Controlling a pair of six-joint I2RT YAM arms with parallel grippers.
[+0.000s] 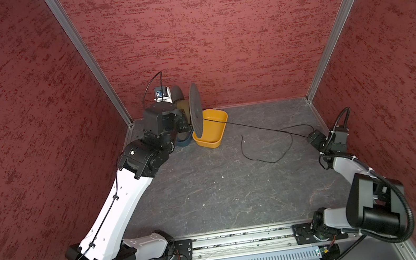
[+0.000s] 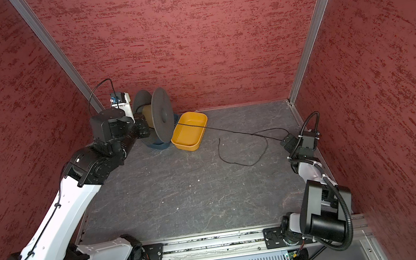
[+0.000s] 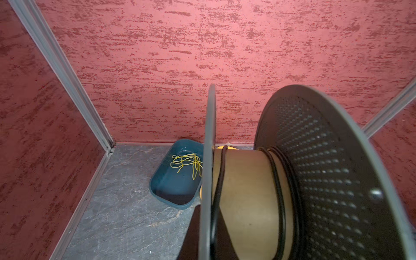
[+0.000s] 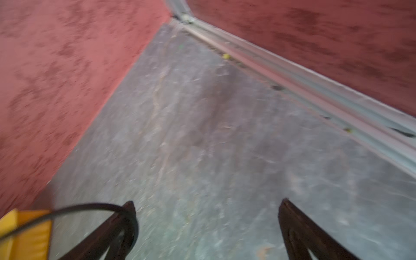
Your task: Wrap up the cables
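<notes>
Surface (image 1: 210, 191) (image 2: 183, 195): dark grey, slate-like, crossed by pale veins. Two tubs sit on it toward the far left corner. The yellow tub (image 1: 207, 143) (image 2: 190, 147) has the blue tub (image 1: 184, 143) (image 2: 159, 146) just beside it on its left; contact between them cannot be told. To the right of the yellow tub, a slack stretch of black cable (image 1: 275, 162) (image 2: 250, 165) lies on the surface in an open loop, with its free end pointing toward the back. A small pale speck (image 1: 203, 205) (image 2: 177, 208) lies near the middle.

The left arm (image 1: 113, 213) reaches to the far left corner of the desk (image 1: 210, 191), left gripper (image 2: 144, 128) closed. The right arm (image 1: 347, 169) folds along the right edge, right gripper (image 4: 207, 201) low, its jaws spread wide.
</notes>
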